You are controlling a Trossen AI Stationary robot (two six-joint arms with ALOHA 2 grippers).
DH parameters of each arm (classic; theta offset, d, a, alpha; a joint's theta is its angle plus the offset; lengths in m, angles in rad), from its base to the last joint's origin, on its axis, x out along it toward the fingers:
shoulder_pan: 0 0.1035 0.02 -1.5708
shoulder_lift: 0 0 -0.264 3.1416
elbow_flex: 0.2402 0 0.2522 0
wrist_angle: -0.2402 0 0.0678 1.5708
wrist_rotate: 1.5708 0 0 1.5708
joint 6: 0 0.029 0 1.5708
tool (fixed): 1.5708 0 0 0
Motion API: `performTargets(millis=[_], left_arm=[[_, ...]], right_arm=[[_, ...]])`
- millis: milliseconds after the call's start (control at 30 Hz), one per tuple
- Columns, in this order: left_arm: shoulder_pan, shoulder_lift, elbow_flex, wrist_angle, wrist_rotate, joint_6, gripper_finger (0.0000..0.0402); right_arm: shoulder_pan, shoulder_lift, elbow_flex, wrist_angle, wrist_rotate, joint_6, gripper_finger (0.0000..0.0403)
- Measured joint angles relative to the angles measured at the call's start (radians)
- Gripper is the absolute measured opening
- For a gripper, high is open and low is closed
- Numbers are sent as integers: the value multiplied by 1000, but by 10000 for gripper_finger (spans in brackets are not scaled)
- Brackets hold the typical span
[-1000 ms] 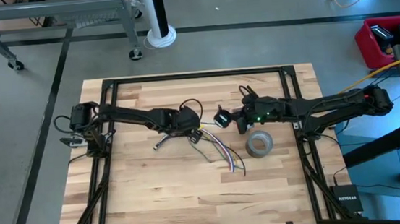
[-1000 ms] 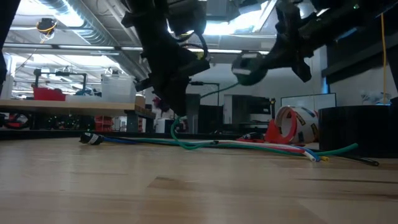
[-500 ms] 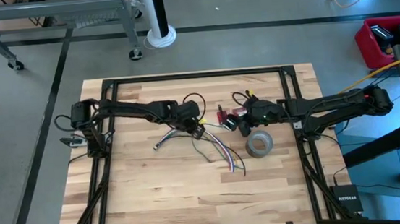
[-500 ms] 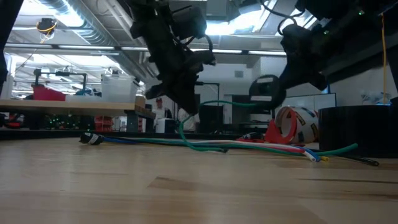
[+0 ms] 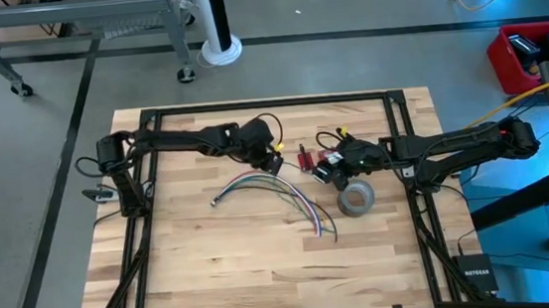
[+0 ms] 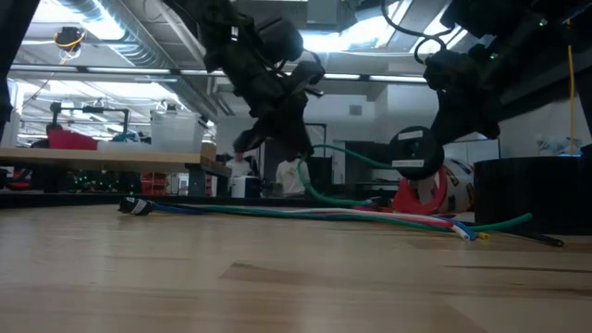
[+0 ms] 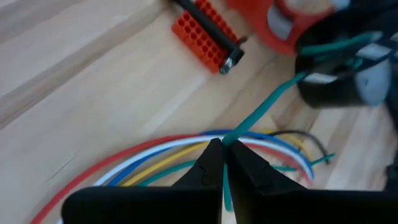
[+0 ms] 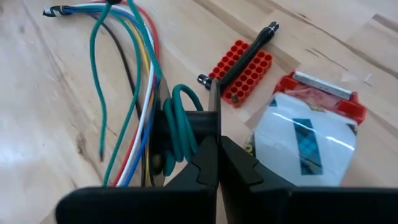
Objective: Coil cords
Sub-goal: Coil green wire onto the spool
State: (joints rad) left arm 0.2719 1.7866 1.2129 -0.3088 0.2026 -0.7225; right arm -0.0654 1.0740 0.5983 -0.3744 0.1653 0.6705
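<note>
Left end effector (image 5: 273,160) clamped on green wire (image 6: 347,157), lifted off surface (image 5: 214,259); right end effector (image 5: 322,173) pinches its coiled end; multicoloured cord bundle (image 5: 267,185) lies flat between them

Grey tape roll (image 5: 356,199): flat on desk (image 5: 215,269), right of centre.
Red holed block (image 8: 244,73): on desk, black rod (image 8: 247,51) lying across it.
Red tape dispenser (image 8: 314,118): beside block.
</note>
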Motion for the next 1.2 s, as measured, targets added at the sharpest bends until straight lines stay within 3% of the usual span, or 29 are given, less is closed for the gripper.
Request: performTargets(millis=[467,867,1200], left_arm=[[63,0,0,258,221,-178,0],[14,0,0,385,228,-223,0],[-28,0,0,382,223,-204,0]], right_arm=[[0,0,0,3,11,-43,4],[0,52,0,106,90,-43,4],[0,150,61,228,137,-47,4]])
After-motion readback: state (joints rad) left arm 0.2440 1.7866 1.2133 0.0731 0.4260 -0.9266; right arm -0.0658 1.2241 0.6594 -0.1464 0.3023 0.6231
